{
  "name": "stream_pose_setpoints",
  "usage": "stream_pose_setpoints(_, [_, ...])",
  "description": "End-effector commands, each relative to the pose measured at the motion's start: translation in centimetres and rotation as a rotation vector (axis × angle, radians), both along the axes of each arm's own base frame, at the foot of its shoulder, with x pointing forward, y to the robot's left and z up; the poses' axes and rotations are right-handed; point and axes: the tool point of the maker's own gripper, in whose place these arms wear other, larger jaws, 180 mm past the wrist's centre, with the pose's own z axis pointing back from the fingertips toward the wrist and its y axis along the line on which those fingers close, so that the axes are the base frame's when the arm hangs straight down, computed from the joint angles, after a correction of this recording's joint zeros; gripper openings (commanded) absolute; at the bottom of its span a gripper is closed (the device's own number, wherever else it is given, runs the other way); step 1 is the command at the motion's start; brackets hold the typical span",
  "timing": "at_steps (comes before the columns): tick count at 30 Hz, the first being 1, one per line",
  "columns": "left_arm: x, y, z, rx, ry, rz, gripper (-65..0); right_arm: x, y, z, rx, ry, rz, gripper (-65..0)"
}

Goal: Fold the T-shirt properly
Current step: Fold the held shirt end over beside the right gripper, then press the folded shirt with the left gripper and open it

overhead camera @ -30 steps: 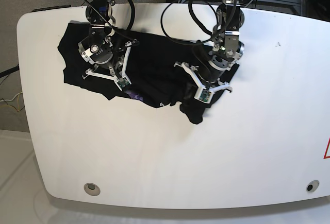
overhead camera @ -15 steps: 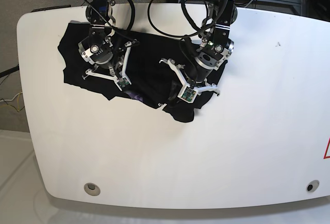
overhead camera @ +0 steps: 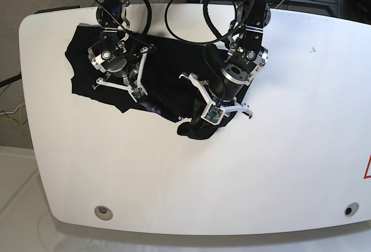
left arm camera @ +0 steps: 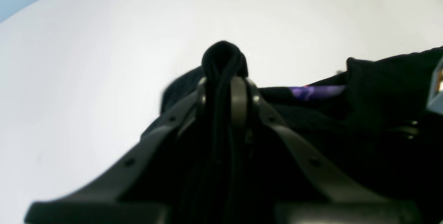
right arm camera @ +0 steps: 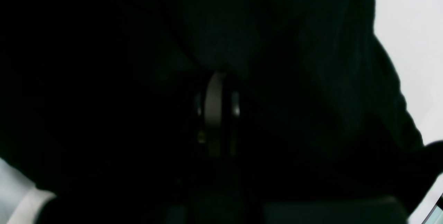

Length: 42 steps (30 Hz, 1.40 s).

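The black T-shirt [overhead camera: 87, 46] lies crumpled across the back left of the white table [overhead camera: 191, 182]. My left gripper [overhead camera: 200, 123] is shut on a bunched fold of it, and the wad [left arm camera: 223, 52] sticks out past the fingertips of the left gripper [left arm camera: 221, 82] well above the tabletop. A strip of purple print [left arm camera: 311, 91] shows beside it. My right gripper [overhead camera: 128, 84] is over the shirt's left half. In the right wrist view the right gripper [right arm camera: 216, 78] has its fingers together against dark cloth [right arm camera: 294, 61]; whether any is pinched is hidden.
Bare white tabletop [left arm camera: 86, 61] spreads in front of and to the right of the shirt. Two round fittings [overhead camera: 103, 210] sit near the front edge. Cables [overhead camera: 191, 14] loop over the back of the table behind the arms.
My left gripper has moved up and a little toward my right gripper, dragging the shirt's right side with it and bunching it over the middle. The right arm has stayed put.
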Motion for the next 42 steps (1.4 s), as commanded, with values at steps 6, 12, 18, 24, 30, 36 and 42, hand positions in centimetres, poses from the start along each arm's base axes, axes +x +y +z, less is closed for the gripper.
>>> stream_pose_setpoints(6, [-0.1,-2.0,2.1,-0.04,-0.057,-0.046,-63.1,-2.5,-0.1,-1.8,-0.023,0.112,0.016,-65.0])
stream_pose_setpoints(12, [-0.4,-2.7,2.2,-0.028,-0.036,-0.041,-63.1,-2.5,-0.2,-1.8,-0.025,0.112,0.014,-65.0])
stream_pose_setpoints(18, [-1.2,-4.6,3.1,-0.039,-0.055,-0.088,-63.1,-2.5,-0.3,-1.8,-0.028,0.112,0.013,-65.0])
stream_pose_setpoints(24, [-1.6,-5.5,2.9,-0.003,-0.062,-0.098,-63.1,-2.5,-0.3,-1.8,-0.028,0.112,0.013,-65.0])
stream_pose_setpoints(30, [-2.9,-7.0,2.5,-0.015,-0.044,-0.112,-63.1,-2.5,-0.3,-1.8,-0.028,0.112,0.013,-65.0])
stream_pose_setpoints(36, [-3.5,-7.2,1.3,-0.016,-0.009,-0.1,-63.1,-2.5,-0.3,-1.8,-0.028,0.112,0.013,-65.0])
stream_pose_setpoints(42, [-3.9,-7.4,-0.2,-0.012,0.033,-0.094,-63.1,-2.5,-0.3,-1.8,-0.028,0.112,0.013,-65.0])
